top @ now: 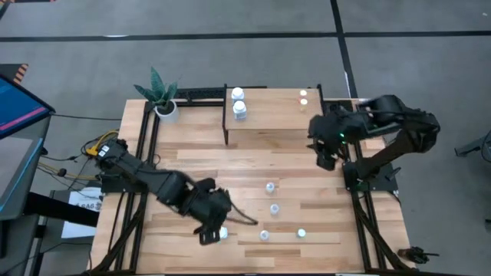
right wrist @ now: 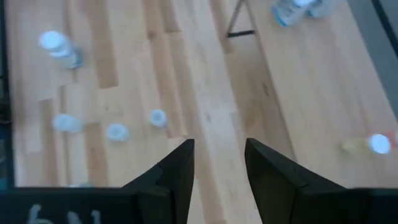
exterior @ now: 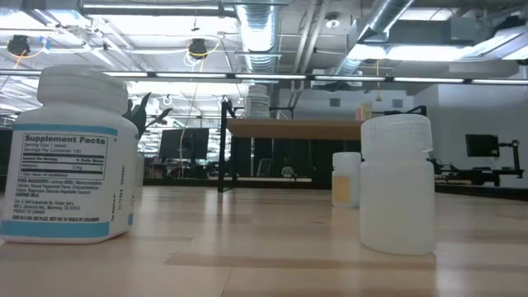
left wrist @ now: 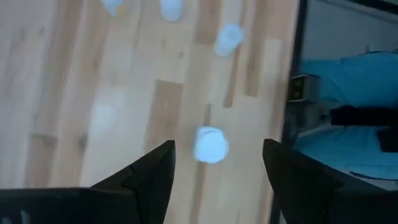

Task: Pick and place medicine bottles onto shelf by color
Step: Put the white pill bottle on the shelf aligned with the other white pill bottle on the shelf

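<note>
The desk [top: 307, 165] is a top of pale wood planks on a black frame, set on a grey floor [top: 230, 54] crossed by dark lines. From table height, a white bottle [exterior: 68, 157] with a "Supplement Facts" label stands nearest, a plain translucent bottle [exterior: 398, 183] is close by, and a smaller bottle [exterior: 346, 179] sits farther back. Behind them the room shows ceiling ducts [exterior: 272, 29], strip lights and dark monitors [exterior: 186, 142].

From above, the left gripper [top: 210, 230] hangs well above the near part of the desk, directly above a white bottle [top: 222, 232]. Its fingers [left wrist: 146, 177] are partly open, with that bottle [left wrist: 211, 145] well below them and not touched. Four loose bottles stand on the open planks to its right: one [top: 264, 235] near the front, one [top: 301, 232] beside it, one [top: 275, 208] farther in and one [top: 270, 187] beyond that.

The right gripper [top: 325, 159] hovers over bare wood just in front of the shelf [top: 272, 115], its fingers [right wrist: 177, 168] parted and empty.

The shelf stands at the far side of the desk. Two white bottles [top: 238, 103] stand at its left end, and two small ones [top: 304, 97] stand at the right end. A potted plant [top: 159, 93] sits at the far left corner of the desk, and a blue screen [top: 15, 103] stands off the desk to the left.
</note>
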You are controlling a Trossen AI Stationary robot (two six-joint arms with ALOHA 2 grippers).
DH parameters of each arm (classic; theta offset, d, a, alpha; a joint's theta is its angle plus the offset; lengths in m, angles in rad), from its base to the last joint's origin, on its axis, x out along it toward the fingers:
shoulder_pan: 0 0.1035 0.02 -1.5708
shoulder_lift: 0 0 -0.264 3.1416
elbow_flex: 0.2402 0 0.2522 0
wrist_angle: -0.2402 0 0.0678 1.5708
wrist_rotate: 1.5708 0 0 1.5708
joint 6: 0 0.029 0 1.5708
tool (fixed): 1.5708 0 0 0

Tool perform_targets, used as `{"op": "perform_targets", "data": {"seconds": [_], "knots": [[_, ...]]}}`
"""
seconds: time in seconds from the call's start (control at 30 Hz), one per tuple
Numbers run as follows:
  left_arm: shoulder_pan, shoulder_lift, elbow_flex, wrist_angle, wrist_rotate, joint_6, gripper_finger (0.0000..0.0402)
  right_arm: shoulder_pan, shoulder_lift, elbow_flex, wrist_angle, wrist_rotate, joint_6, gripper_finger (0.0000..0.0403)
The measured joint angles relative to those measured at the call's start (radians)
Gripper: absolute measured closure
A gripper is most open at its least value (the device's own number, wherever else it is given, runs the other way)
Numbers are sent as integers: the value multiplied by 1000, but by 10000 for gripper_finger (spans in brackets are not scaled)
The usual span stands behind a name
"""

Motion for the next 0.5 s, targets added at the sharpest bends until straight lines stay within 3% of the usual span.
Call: {"op": "perform_targets", "data": {"seconds": [0.13,0.33,0.5], "knots": [[-59,0,0,-4,-78,-59,173,80,-13,0,0,1,20,240],[-116,-1,-20,19,-287,-107,173,169,-7,0,0,1,22,240],[-148,-1,-109,99,-306,-128,173,213,0,0,0,2,21,240]]}}
